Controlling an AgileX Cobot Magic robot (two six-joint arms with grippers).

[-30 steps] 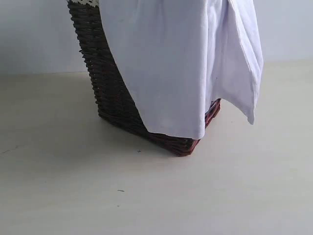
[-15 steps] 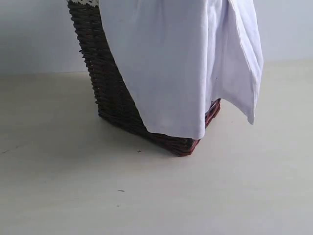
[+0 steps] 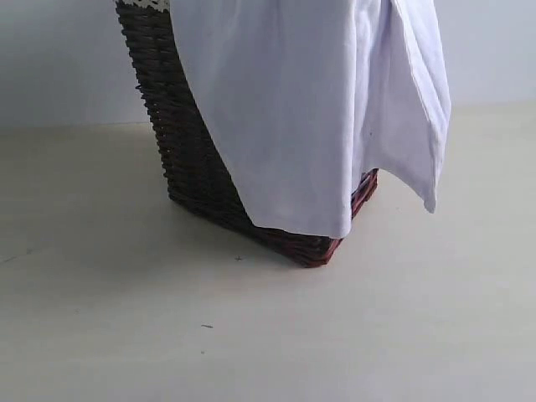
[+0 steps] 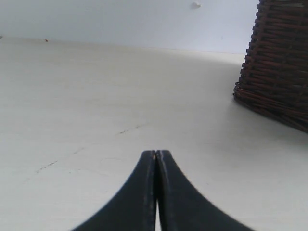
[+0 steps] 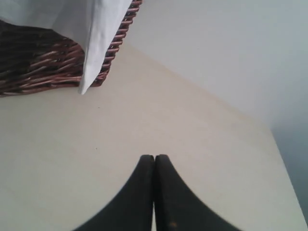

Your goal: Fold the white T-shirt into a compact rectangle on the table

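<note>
- The white T-shirt [image 3: 293,109] hung over the dark wicker basket [image 3: 184,159], hem seemingly off the tabletop [image 3: 126,335].
- The left end effector [image 4: 156,154] and right end effector [image 5: 154,158] were closed, empty.

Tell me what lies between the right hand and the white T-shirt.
Nothing but bare table: the right wrist view shows an open stretch from the right hand to the white T-shirt hanging over the wicker basket.
</note>
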